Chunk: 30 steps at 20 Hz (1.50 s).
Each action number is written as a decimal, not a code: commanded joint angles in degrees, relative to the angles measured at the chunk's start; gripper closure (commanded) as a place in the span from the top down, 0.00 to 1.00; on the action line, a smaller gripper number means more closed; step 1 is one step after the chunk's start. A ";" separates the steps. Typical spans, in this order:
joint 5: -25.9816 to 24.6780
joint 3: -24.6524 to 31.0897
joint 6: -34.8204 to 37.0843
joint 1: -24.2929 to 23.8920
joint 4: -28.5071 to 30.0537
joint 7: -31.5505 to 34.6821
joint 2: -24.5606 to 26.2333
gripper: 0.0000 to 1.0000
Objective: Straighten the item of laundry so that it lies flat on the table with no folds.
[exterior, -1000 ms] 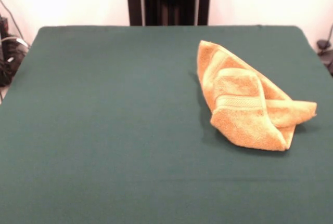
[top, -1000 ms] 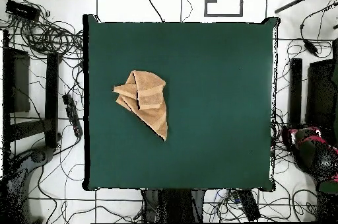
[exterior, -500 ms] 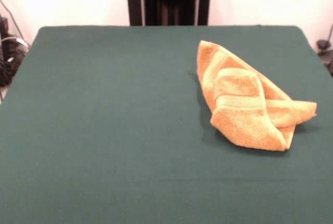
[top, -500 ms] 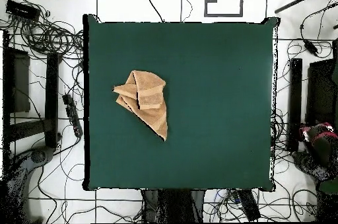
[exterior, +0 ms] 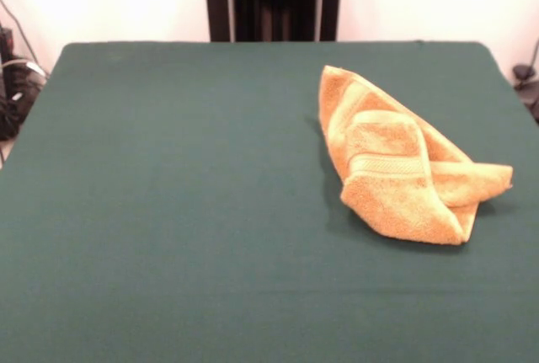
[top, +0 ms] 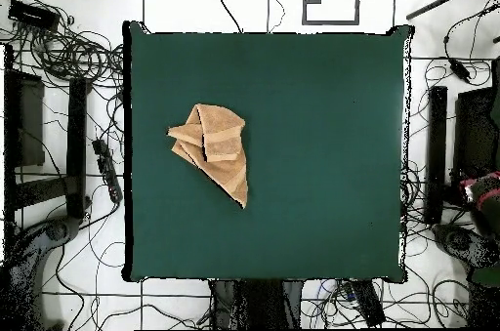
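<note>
Small orange-tan terry-cloth towel [exterior: 404,165] lay unchanged over the last second: bunched, several folds, banded flap on top, on the large dark green cloth-covered table [exterior: 168,211], right of centre in front view. Gripper absent from both views; state unknown. Straightening not begun.

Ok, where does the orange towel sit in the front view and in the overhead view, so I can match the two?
Front view: the towel lies crumpled right of centre, toward the table's right edge.
Overhead view: the towel lies left of centre, nearer the table's left edge.
Shared landmark: the green table; the towel's long pointed end aims toward the robot's side in both.
</note>
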 commanded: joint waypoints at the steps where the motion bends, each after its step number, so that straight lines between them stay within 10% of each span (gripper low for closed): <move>1: 1.44 6.10 8.26 2.20 -1.48 -19.00 0.54 1.00; 12: -0.81 1.10 0.26 5.15 6.04 -5.47 -0.62 1.00; 30: 4.05 -18.73 -16.20 24.36 16.87 23.67 -4.99 1.00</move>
